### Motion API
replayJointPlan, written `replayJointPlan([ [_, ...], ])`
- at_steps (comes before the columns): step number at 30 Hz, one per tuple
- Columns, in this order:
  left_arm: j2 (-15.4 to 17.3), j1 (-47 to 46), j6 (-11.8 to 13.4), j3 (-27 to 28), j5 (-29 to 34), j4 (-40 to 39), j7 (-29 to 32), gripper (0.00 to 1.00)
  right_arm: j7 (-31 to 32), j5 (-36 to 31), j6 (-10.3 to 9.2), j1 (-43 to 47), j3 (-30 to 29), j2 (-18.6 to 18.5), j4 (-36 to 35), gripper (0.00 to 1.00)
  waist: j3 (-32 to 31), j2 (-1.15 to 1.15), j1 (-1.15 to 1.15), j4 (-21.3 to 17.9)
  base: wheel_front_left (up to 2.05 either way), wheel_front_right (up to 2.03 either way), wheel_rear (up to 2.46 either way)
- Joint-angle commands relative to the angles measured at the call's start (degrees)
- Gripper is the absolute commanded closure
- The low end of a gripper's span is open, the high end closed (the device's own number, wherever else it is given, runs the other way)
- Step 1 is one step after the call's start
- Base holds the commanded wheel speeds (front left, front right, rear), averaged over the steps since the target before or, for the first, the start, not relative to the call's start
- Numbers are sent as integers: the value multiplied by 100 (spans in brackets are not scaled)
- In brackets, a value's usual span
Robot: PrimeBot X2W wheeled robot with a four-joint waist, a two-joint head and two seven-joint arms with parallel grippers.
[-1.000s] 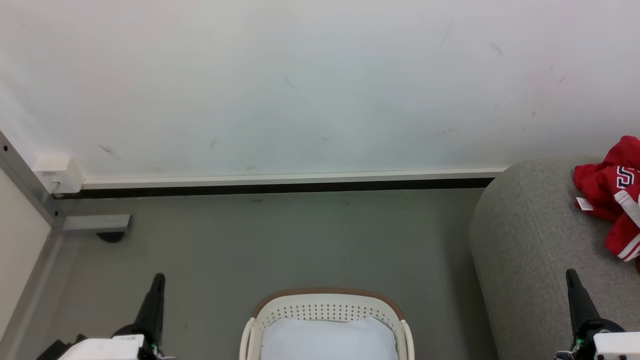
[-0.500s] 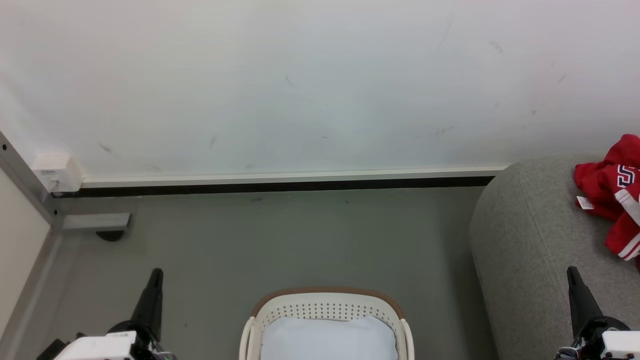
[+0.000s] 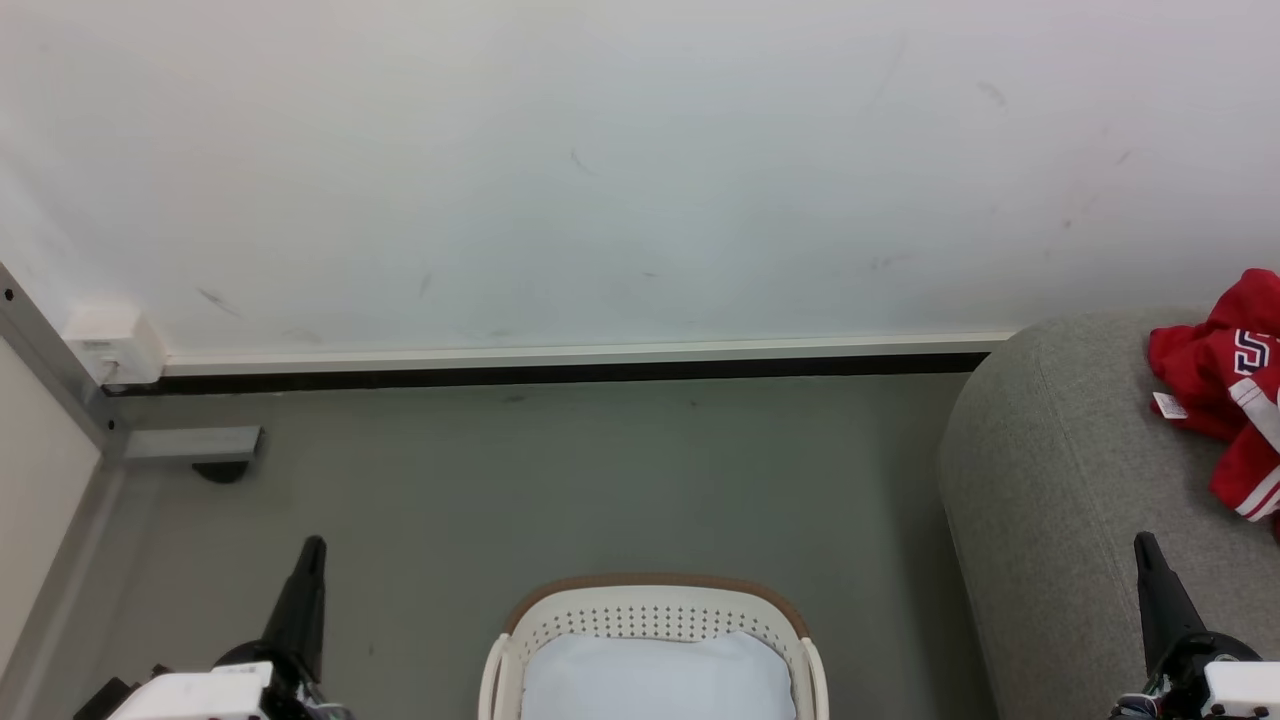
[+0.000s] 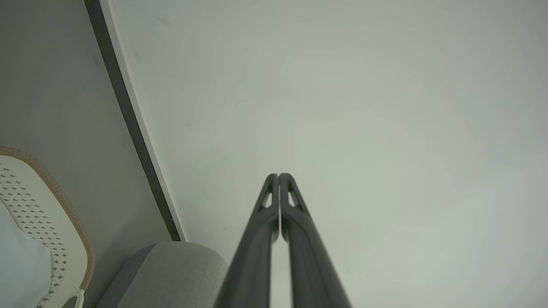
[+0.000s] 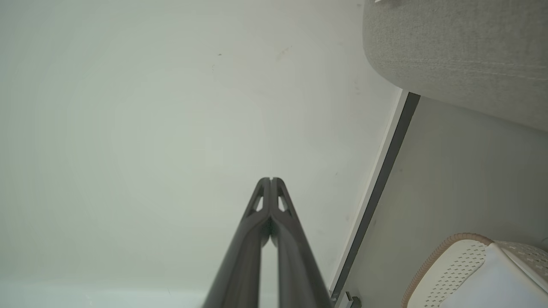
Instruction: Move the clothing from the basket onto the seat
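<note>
Work looks all but finished to me. The red clothing [image 3: 1225,390] lies on the grey seat [image 3: 1060,480], up at its far end, well apart from the basket [image 3: 655,582]. What I can see of the basket's inside holds just the pale blue-white pad [image 3: 655,680]. Its near part is cut off by the bottom of the head view, so I cannot rule out a garment there.

My left gripper [image 3: 313,548] hangs over the floor left of the basket, and my right gripper [image 3: 1146,545] over the near part of the seat. On both, the fingers are pressed together with nothing between them, pointing toward the wall [image 4: 342,107].

I judge the next move to be a look, not a grasp: tip the head down to see the whole basket. If red shows, I must open one pair of fingers and go in from above.

The clothing is a crumpled heap, cut by the head view's right edge. Its long axis seems to run from far to near along the seat. The white tag sticks out toward the basket side and the white stripe trim sits at the near end.
</note>
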Motion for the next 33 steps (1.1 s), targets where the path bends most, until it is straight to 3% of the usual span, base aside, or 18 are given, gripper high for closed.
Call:
replayJointPlan([
  [1, 10, -50, -24, 17, -80, -14, 22, 100, 25, 10, -12, -67, -20, -42, -27, 100, 0, 0, 0, 0, 0, 0, 0],
  [33, 10, -50, -24, 16, -82, -16, 21, 100, 24, 10, -12, -67, -19, -41, -27, 100, 0, 0, 0, 0, 0, 0, 0],
])
